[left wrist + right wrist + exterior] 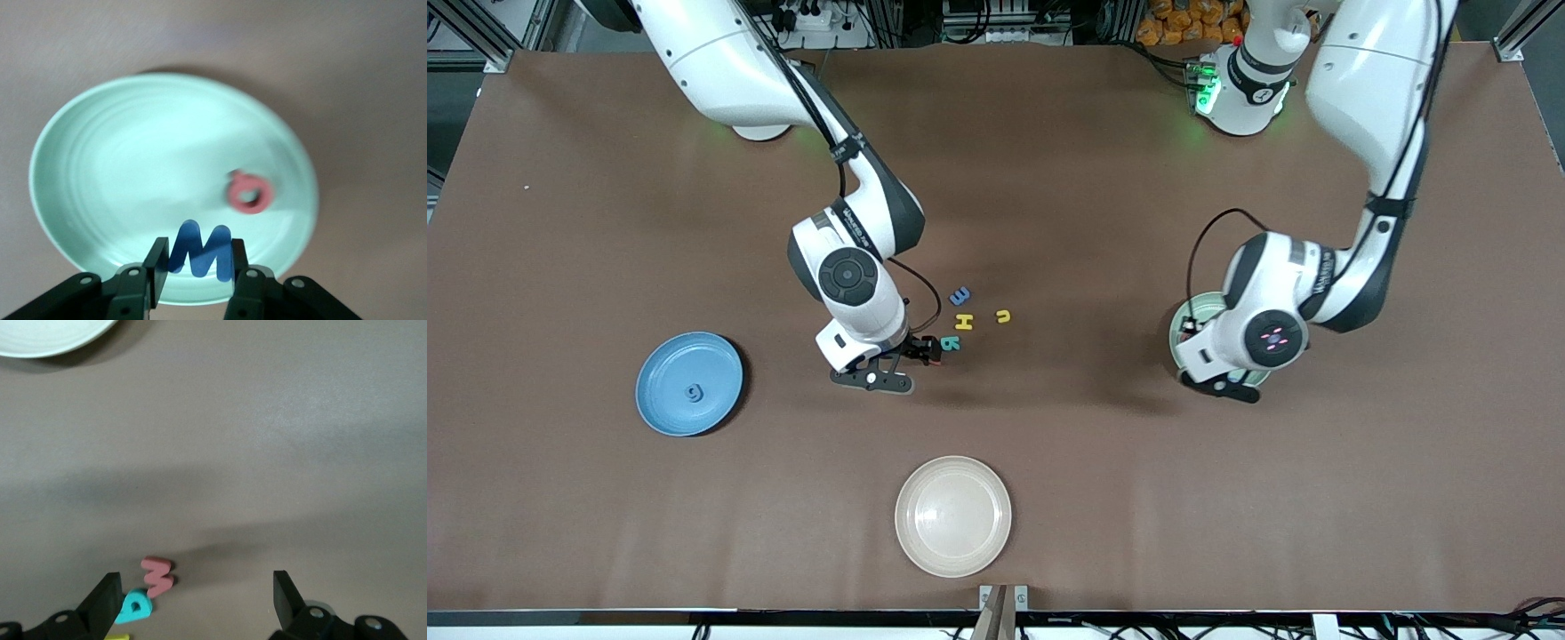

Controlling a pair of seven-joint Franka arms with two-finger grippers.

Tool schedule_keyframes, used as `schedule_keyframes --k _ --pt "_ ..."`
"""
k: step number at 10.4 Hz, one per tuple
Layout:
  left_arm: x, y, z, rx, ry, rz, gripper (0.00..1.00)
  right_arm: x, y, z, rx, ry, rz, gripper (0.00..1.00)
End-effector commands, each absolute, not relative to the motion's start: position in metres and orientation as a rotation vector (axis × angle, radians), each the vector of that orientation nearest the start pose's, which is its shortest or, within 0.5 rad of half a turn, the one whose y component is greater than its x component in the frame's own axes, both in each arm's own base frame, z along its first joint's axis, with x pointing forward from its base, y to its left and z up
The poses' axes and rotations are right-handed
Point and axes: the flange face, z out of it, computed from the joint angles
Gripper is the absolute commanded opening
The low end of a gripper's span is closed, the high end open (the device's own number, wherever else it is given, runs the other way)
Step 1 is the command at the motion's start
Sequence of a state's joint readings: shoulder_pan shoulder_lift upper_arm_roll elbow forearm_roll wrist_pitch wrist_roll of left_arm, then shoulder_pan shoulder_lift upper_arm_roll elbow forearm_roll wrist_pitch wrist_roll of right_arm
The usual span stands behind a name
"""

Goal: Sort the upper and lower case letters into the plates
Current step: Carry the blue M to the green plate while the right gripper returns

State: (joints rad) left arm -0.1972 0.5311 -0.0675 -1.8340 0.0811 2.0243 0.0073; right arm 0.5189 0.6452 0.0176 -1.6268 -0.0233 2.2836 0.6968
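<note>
My left gripper [199, 263] is shut on a blue letter M [200, 248] and holds it over the pale mint green plate [100, 167], where a salmon-red letter [250, 193] lies. In the front view that plate [1181, 324] is mostly hidden under the left hand [1223, 382]. My right gripper [193, 597] is open, low over the table, beside a salmon-red letter [157, 576] and a teal letter [135, 605]. In the front view the right gripper [911, 353] is by the teal letter [951, 342]; a yellow H [964, 321], a yellow u [1004, 316] and a blue letter [959, 296] lie close by. The blue plate [667, 364] holds a blue letter [693, 392].
A cream-white plate [952, 516] sits near the table's front edge, nearer to the front camera than the letters; its rim shows in the right wrist view [47, 337]. The brown table [1049, 178] stretches around all of this.
</note>
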Motion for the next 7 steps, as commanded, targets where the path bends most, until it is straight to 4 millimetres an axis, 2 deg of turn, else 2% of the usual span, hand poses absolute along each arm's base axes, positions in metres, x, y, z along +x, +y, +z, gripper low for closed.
schedule_keyframes --k 1,2,3,4,7 --pt "0.569 -0.132 0.217 -2.982 0.504 0.507 0.9 0.603 0.357 0.222 -3.13 0.26 -0.029 1.0" --pt "0.569 -0.133 0.217 -2.983 0.483 0.503 1.0 0.599 0.361 0.208 -3.131 0.257 -0.025 1.0" --pt "0.569 -0.142 0.219 -2.984 0.446 0.492 1.0 0.598 0.363 0.195 -3.128 0.261 -0.028 1.0" --pt "0.566 -0.159 0.217 -2.979 0.403 0.484 1.0 0.597 0.365 0.187 -3.119 0.262 -0.032 1.0" --pt "0.561 -0.238 0.223 -3.008 0.127 0.42 1.0 0.592 0.369 0.182 -3.12 0.276 -0.004 1.0"
